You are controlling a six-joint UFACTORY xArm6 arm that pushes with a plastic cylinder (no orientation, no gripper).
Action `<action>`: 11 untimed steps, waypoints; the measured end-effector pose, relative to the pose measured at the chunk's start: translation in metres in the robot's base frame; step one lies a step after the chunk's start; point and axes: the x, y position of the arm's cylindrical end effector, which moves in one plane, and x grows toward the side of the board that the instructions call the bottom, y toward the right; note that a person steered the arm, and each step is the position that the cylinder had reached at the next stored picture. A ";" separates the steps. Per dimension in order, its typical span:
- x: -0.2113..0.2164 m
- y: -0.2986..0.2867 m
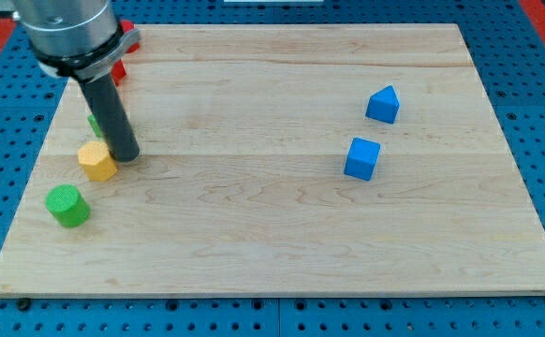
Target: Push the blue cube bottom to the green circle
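Observation:
A blue cube [362, 158] lies right of the board's middle. A green circle block [67, 205], a short cylinder, stands near the view's left edge, low down. My tip [125, 155] rests on the board at the view's left, just right of a yellow hexagon block [96, 161] and up and to the right of the green circle. The blue cube is far to the right of my tip.
A blue house-shaped block [383, 104] sits above the blue cube. A red block [120, 58] and another green block [95, 123] show partly behind the rod at the upper left. The wooden board [272, 253] lies on a blue pegboard.

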 end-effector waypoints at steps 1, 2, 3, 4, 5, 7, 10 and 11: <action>0.014 0.044; 0.006 0.143; -0.032 0.196; -0.055 0.274; -0.011 0.350; 0.019 0.305; -0.003 0.305; 0.034 0.258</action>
